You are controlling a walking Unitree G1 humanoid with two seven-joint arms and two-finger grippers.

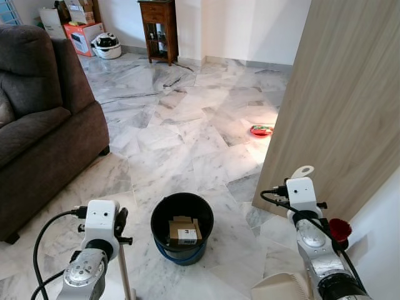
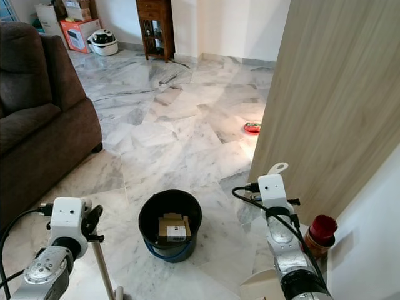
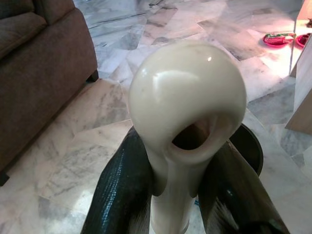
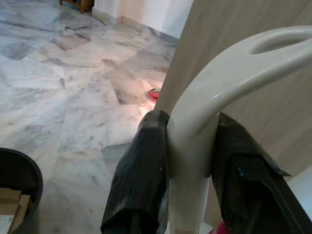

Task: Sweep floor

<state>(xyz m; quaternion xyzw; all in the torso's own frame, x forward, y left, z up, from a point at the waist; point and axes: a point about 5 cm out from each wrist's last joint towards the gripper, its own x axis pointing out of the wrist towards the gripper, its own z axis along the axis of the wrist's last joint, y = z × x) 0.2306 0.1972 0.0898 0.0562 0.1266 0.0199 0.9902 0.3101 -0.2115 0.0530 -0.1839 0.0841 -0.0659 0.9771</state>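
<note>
Gripping tools upright, ready for sweeping: left gripper (image 3: 165,185) clenched on cream round-topped broom handle (image 3: 187,107) at seven o'clock; right gripper (image 4: 187,170) clamped on cream looped dustpan handle (image 4: 229,83) at five. Dead centre, black round plastic bucket (image 1: 182,234) holding cardboard scraps, waiting for debris. Farther, red dish (image 1: 262,130) at one o'clock on marble floor (image 1: 181,125).

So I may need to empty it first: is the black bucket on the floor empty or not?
Not empty: the round black plastic bucket holds a small brown cardboard box.
</note>
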